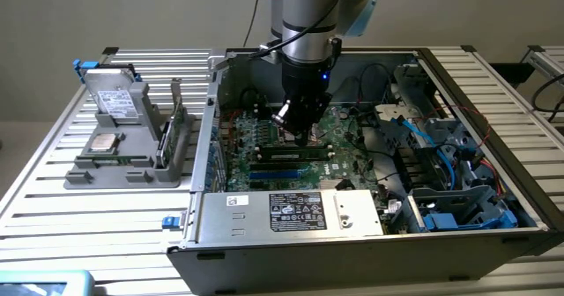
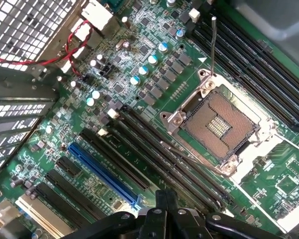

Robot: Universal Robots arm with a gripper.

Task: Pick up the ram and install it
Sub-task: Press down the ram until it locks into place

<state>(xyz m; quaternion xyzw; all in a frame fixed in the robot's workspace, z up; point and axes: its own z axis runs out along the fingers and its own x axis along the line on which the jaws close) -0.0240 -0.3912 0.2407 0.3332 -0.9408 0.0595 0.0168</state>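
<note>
Inside the open computer case [image 1: 370,240], my gripper [image 1: 302,136] hangs over the green motherboard [image 1: 264,134]. Its fingers are pressed together with nothing between them. Just below the tips, a long narrow stick that looks like the ram [image 1: 295,155] sits along one of the black slots with a latch at each end. In the wrist view the shut gripper [image 2: 165,199] is right above the row of black slots [image 2: 139,144]. There the ram's [image 2: 187,164] thin top edge runs along one slot; I cannot tell whether the tips touch it.
The processor socket [image 2: 219,124] stands open beside the slots, with a blue slot [image 2: 104,172] on the other side. To the exterior view's left, a grey holder [image 1: 123,170] carries a silver drive [image 1: 115,101], a square chip [image 1: 105,142] and a green board on edge [image 1: 181,127]. Cables [image 1: 423,137] crowd the case's right side.
</note>
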